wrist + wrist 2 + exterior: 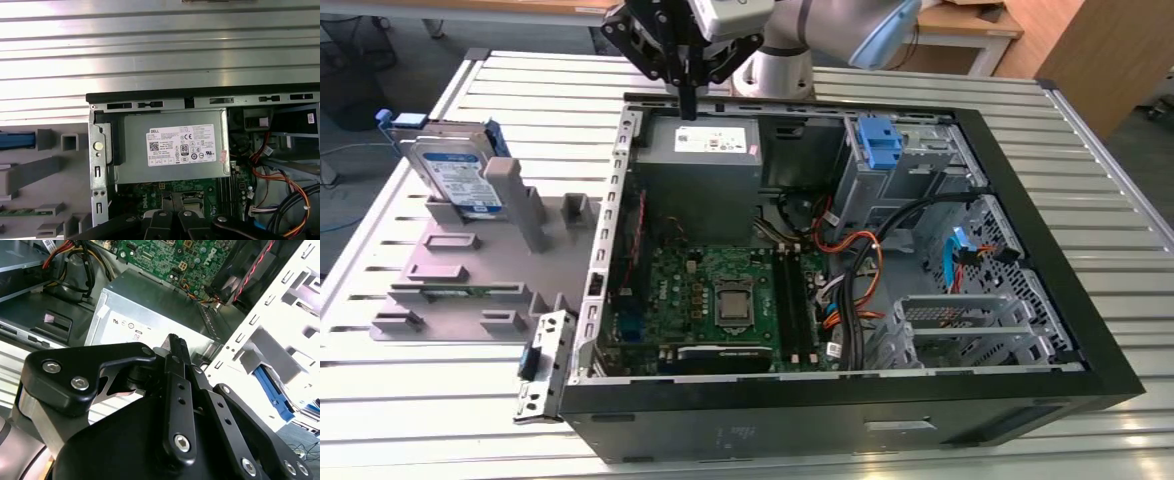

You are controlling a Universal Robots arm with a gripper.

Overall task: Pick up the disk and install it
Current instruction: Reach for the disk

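Note:
The disk (454, 168), a silver drive with a white-and-blue label and blue rails, stands on edge in a grey fixture (467, 265) at the exterior view's left, beside the open computer case (1067, 300). My gripper (687, 108) hangs shut and holds nothing above the case's far edge, just over the grey power supply (703, 146). It is well to the right of the disk and apart from it. In the second wrist view the gripper (175, 342) points at the same power supply (150, 310). In the first wrist view a blue edge of the disk (17, 140) shows beside the fixture.
Inside the case lie a green motherboard (720, 290), orange and black cables (854, 260) and a metal drive cage holding a lone blue bracket (881, 140). A loose metal bracket (540, 370) leans at the case's near left corner. Everything rests on a slatted metal table (400, 400).

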